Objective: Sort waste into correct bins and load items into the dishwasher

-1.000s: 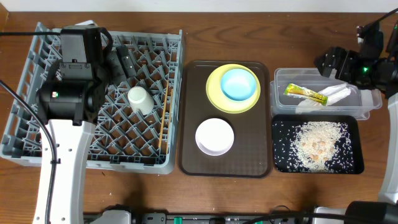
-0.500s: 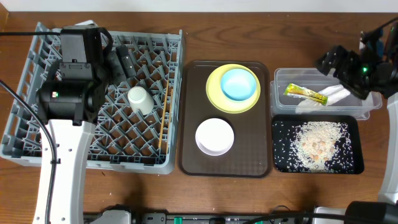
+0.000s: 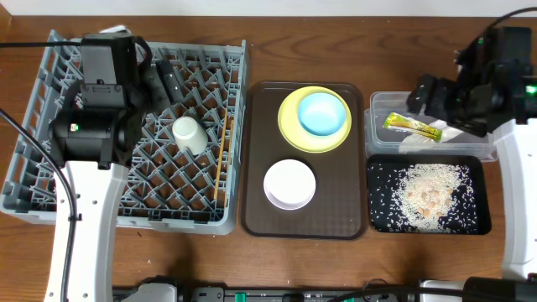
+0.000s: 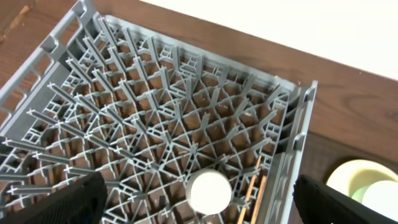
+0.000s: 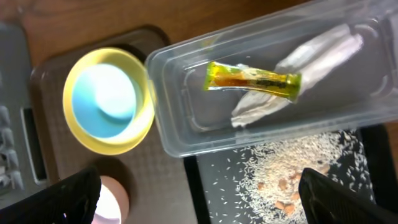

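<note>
The grey dish rack (image 3: 25, 143) fills the table's (image 3: 336, 50) left end, its left wall close to that edge. The left gripper (image 3: 161, 84) hangs over the rack's far half with its jaws spread wide and nothing between them. A small white cup (image 3: 190, 135) lies near the rack's middle, and two wooden chopsticks (image 3: 220, 159) lie along the inside of its right wall. The pegs left of the cup stand bare. Only a narrow strip of table separates the rack from the dark brown serving tray (image 3: 256, 168). At the tray's far end a light blue bowl (image 3: 322, 114) sits in a yellow plate (image 3: 289, 134), and a white bowl (image 3: 289, 184) stands apart at the near end. Just right of the tray, the clear tub (image 3: 377, 105) holds a yellow-green sachet (image 3: 412, 127) and a white napkin (image 5: 311, 68). The right gripper (image 3: 432, 99) hovers above the tub, fully open and empty. The black tray (image 3: 377, 168) touches the tub's near edge and carries the rice scraps (image 3: 432, 195).
</note>
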